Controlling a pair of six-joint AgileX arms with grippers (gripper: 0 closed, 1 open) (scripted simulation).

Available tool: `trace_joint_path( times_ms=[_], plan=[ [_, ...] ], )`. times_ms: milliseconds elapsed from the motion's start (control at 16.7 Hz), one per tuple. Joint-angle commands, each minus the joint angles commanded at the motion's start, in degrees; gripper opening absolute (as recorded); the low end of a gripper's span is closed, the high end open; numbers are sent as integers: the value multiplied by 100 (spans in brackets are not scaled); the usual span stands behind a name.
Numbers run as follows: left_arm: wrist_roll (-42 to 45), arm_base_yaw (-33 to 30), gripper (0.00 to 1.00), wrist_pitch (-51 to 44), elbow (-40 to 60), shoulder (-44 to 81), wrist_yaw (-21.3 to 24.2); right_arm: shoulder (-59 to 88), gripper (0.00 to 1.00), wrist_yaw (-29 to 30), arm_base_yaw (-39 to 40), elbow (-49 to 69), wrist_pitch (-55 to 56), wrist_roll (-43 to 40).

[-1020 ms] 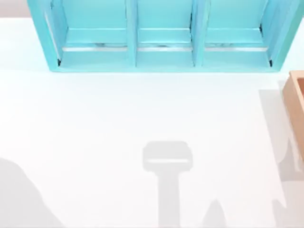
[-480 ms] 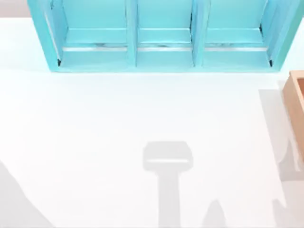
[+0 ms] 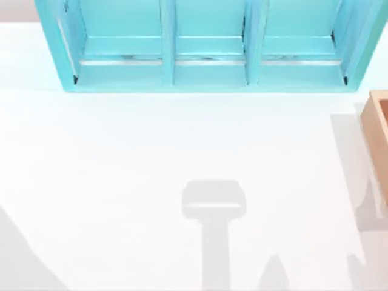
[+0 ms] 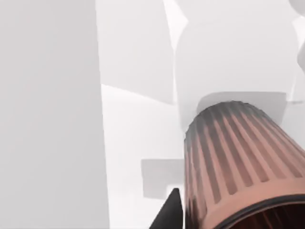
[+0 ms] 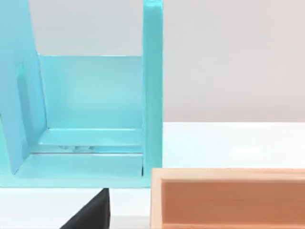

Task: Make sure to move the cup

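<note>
Cup (image 4: 238, 157), ribbed and brown, sits right against the left gripper's dark fingertip (image 4: 171, 214) at the lower right of the left wrist view, grip state can't tell, so you're likely mid-carry; next, pick a spot near the shelf (image 3: 206, 48).

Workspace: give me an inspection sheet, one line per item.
Surface: white table, carrying grey shadows.
Job's things: ribbed brown cup close under the left wrist camera, a dark fingertip of the left hand beside it; contact cannot be told.
Clutter: nothing seen.
Hands: right hand's dark fingertip at the right wrist view's edge, facing the shelf; open or shut cannot be told for either hand.
Cables: nothing seen.
Surroundings: teal three-bay shelf at the table's far edge; wooden box at the right edge.
</note>
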Motion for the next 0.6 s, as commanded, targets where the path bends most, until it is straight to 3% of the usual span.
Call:
trace_joint_path(
  times_ms=[240, 600],
  plan=[
    [0, 0, 98, 0, 0, 0, 0, 0, 100, 0, 0, 0, 0, 0],
    [0, 0, 100, 0, 0, 0, 0, 0, 100, 0, 0, 0, 0, 0]
  ],
)
